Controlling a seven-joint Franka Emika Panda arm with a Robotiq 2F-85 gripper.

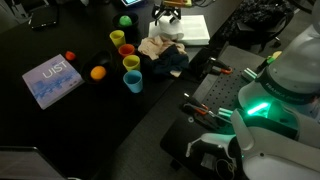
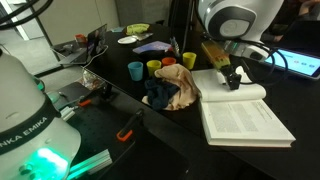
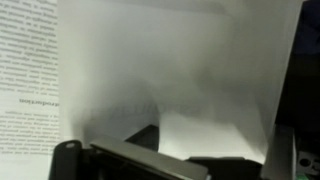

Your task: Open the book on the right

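Observation:
The book (image 2: 245,120) lies open at the table's edge in both exterior views, white printed pages up; it also shows at the far side (image 1: 192,30). A white page (image 2: 212,52) stands tilted up behind it. My gripper (image 2: 233,82) points down at the book's far half, near the spine, and it shows small in an exterior view too (image 1: 167,17). In the wrist view a white leaf (image 3: 180,70) curls up and fills the picture, with printed text at the left. The gripper (image 3: 180,168) has its fingers wide apart at the bottom corners, so it looks open.
A crumpled cloth pile (image 2: 172,90) lies right beside the book, also seen in an exterior view (image 1: 160,50). Several coloured cups (image 1: 130,62) stand past it. A larger blue-lavender book (image 1: 52,80) lies far off. Red-handled tools (image 2: 128,125) lie near the robot base.

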